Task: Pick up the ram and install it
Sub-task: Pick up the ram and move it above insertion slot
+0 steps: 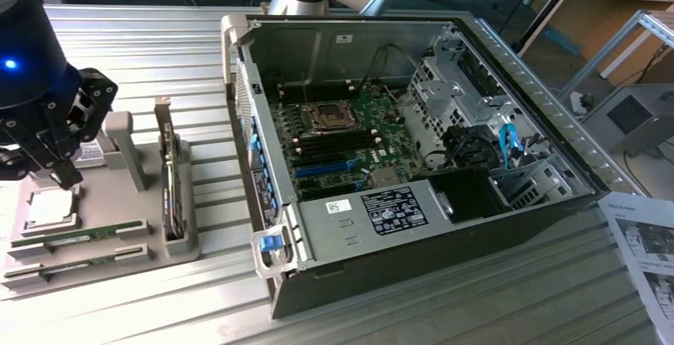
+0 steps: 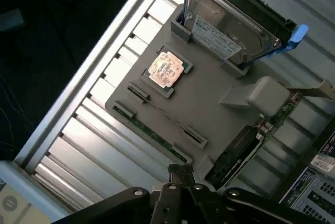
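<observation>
Exterior view first: my gripper (image 1: pixel 47 173) hangs over the gray tray (image 1: pixel 116 219) at the exterior view's left, on the slatted metal table (image 1: pixel 158 53). It is above the end of the tray where the processor chip (image 1: pixel 47 207) lies flat. The ram (image 1: pixel 82 235) sits in its holder on the tray just beside that chip. A second stick (image 1: pixel 74 260) lies parallel to it on the side away from the chip, nearer the tray's edge. I touch neither. A card (image 1: pixel 169 171) stands on edge along the tray's right side. Well apart, toward the exterior view's right, the computer case (image 1: pixel 506 61) lies open, with the motherboard (image 1: pixel 358 116) and its black memory slots (image 1: pixel 331 144) exposed. Wrist view: my gripper (image 2: pixel 180 170) appears drawn together with nothing between the fingers - I hold nothing. Beyond it I see the ram (image 2: pixel 167 116) edge-on, the second stick (image 2: pixel 152 132), the processor chip (image 2: pixel 166 69), the card (image 2: pixel 241 150) and a hard drive (image 2: pixel 225 30) propped in the tray (image 2: pixel 209 103).
</observation>
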Controlling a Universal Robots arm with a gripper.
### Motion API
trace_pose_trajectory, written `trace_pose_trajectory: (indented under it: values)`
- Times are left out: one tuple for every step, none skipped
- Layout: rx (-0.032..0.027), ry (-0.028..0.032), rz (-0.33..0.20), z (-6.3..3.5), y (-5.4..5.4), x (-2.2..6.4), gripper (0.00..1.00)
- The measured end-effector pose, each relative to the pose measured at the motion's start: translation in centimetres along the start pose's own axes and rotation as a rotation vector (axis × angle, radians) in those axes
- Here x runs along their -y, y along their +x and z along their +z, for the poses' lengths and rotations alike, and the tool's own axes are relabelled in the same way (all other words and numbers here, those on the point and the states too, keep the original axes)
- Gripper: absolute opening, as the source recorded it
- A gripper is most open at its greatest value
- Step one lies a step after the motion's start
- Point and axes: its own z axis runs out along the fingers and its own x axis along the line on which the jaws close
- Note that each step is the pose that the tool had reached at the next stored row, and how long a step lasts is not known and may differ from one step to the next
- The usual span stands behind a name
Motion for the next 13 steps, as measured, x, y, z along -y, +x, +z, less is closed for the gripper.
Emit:
trace_pose_trajectory:
  values:
    - [-0.0002,0.0010,-0.040,0.04,0.00,0.00,0.11]
    - [-0.0003,0.0017,-0.069,0.06,0.00,0.00,0.11]
    - [-0.0007,0.0027,-0.112,0.10,0.00,0.00,0.11]
    - [-0.0009,0.0038,-0.154,0.14,0.00,0.00,0.11]
    - [-0.0011,0.0047,-0.193,0.17,0.00,0.00,0.11]
    - [-0.0014,0.0059,-0.240,0.20,0.00,0.00,0.11]
    - [-0.0016,0.0069,-0.282,0.23,0.00,0.00,0.11]
    - [-0.0020,0.0086,-0.351,0.28,0.00,0.00,0.11]
    - [-0.0024,0.0104,-0.423,0.33,-0.01,0.00,0.11]
    - [-0.0027,0.0116,-0.473,0.37,-0.01,0.00,0.11]
    - [-0.0030,0.0128,-0.520,0.39,-0.01,0.00,0.11]
    - [-0.0030,0.0133,-0.541,0.41,-0.01,0.00,0.11]
    - [-0.0031,0.0137,-0.559,0.42,-0.01,0.00,0.11]
